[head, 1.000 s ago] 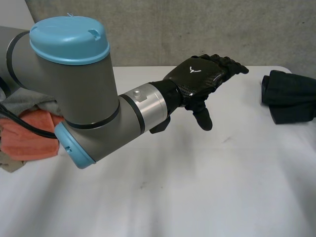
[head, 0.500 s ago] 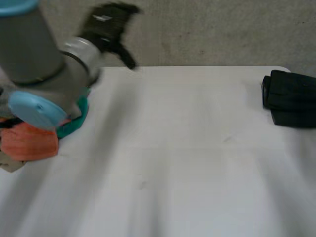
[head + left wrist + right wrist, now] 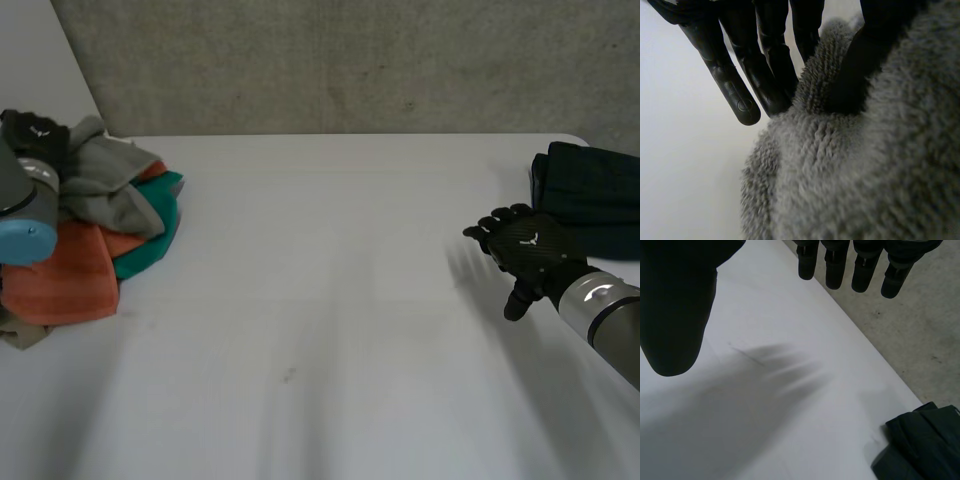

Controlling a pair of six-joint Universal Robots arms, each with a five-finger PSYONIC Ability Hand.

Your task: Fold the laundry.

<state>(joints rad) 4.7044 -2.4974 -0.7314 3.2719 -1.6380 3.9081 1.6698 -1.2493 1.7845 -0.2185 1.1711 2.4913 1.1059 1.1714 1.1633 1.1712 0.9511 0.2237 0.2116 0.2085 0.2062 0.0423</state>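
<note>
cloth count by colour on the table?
grey towel: 1
teal cloth: 1
orange cloth: 1
dark folded cloth: 1
Total: 4. The pale scrap under the pile is not counted; it may be part of the grey one.

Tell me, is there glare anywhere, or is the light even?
Head view: the white table is evenly lit, without glare; the right hand carries a faint sheen. Left wrist view: small highlights on the left hand's fingers pinching the grey towel.
</note>
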